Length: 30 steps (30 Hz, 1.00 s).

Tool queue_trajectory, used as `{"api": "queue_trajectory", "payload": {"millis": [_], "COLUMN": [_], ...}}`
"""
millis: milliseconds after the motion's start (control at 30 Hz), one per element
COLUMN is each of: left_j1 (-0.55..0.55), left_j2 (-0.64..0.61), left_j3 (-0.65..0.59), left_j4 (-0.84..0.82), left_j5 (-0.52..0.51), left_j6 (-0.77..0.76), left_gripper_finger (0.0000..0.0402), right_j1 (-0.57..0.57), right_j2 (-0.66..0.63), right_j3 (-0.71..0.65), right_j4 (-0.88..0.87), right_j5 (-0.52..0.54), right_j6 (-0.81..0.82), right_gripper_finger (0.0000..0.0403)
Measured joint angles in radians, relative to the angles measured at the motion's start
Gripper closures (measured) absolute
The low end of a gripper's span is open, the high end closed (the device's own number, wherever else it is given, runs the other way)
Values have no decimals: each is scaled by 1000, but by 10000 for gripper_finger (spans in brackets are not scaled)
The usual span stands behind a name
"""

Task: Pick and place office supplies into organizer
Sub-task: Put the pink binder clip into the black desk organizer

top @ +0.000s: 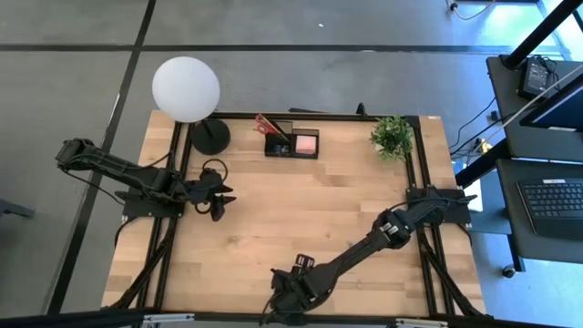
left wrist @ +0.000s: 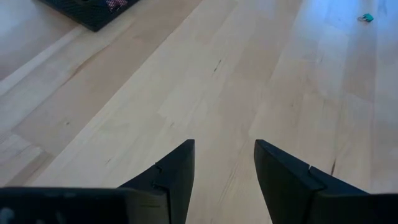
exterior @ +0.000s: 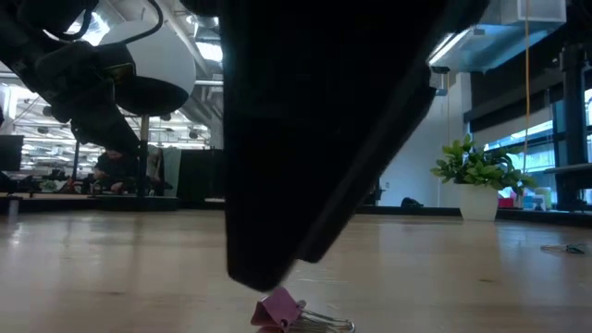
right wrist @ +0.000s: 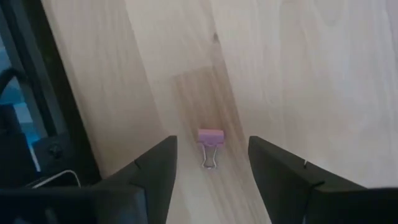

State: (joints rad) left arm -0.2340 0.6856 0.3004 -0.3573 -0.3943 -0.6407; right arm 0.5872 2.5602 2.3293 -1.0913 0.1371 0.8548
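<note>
Two arms were at the desk (top: 301,210), and only the right one was engaged. The right gripper (right wrist: 211,158) hung low over the near edge with its fingers spread wide and empty. A pink binder clip (right wrist: 210,138) lay flat on the wood between and just ahead of the fingertips, its wire handles pointing back toward the fingers. In the low view the clip (exterior: 282,310) sat directly beneath the dark fingertip, apparently not yet touched.

Step in hand, as judged: the approach to a pick — the fingers were aligned astride the clip but not closed. The next move would call for a short descent, then closing on the pink body rather than the thin wire handles, which could slip.

The organizer (top: 291,143) stood well apart from the right fingers at the far edge, with red-handled scissors (top: 269,126) and a pink sticky-note pad (top: 307,143) already in it. The left gripper (left wrist: 224,165) waited with partly open, empty fingers over bare wood. A small bluish clip (left wrist: 367,17) lay far ahead of the left fingers.

Obstacles: the globe lamp (top: 186,88) stood beside the organizer and the potted plant (top: 393,135) farther off — neither blocked the carry path. The desk's dark frame edge ran close beside the right fingers.
</note>
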Motion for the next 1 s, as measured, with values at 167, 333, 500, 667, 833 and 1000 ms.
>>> {"api": "queue_trajectory", "payload": {"millis": [167, 333, 500, 667, 833, 1000], "left_j1": [0, 0, 0, 0, 0, 0], "left_j2": [0, 0, 0, 0, 0, 0], "left_j3": [0, 0, 0, 0, 0, 0], "left_j4": [-1, -2, -6, -7, -7, -7], "left_j5": [0, -1, -4, -5, -6, -6], "left_j6": [0, 0, 0, 0, 8, 8], "left_gripper_finger": [242, 242, 242, 242, 242, 242], "right_j1": [0, -1, -2, -4, -5, -8], "right_j2": [6, 28, 33, 34, 34, 35], "right_j3": [2, 1, 2, 2, 2, 2], "right_j4": [2, 14, 22, 19, 13, 12], "right_j5": [1, 1, 4, 4, 5, 6], "right_j6": [-3, -26, -25, -23, -23, -28], "right_gripper_finger": [202, 202, 202, 212, 249, 290]}}
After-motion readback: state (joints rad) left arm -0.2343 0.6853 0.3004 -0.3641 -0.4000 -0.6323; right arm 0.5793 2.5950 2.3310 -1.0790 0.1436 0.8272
